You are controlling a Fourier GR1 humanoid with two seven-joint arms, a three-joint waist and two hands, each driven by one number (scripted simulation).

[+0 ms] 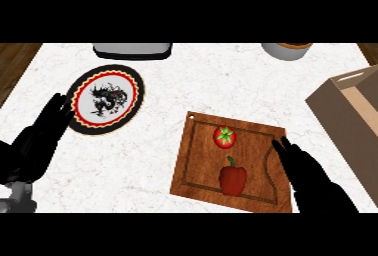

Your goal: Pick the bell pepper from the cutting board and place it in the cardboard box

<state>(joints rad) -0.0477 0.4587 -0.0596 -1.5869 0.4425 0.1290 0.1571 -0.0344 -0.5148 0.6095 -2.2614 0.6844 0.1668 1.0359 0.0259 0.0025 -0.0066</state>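
A red bell pepper point(233, 179) with a green stem lies on the near half of the wooden cutting board point(198, 170). A red tomato point(224, 136) sits on the board just beyond it. The cardboard box point(347, 107) stands at the right edge, its open top partly cut off by the view. My right hand point(306, 177) is open, fingers straight, hovering over the board's right edge, just right of the pepper and apart from it. At the left edge my left hand point(37, 142) rests open, fingers pointing up.
A round plate point(107, 99) with a black rim and a dark drawing lies at the back left, close to my left fingertips. A grey appliance point(133, 49) and a pale round container point(287, 50) stand along the counter's far edge.
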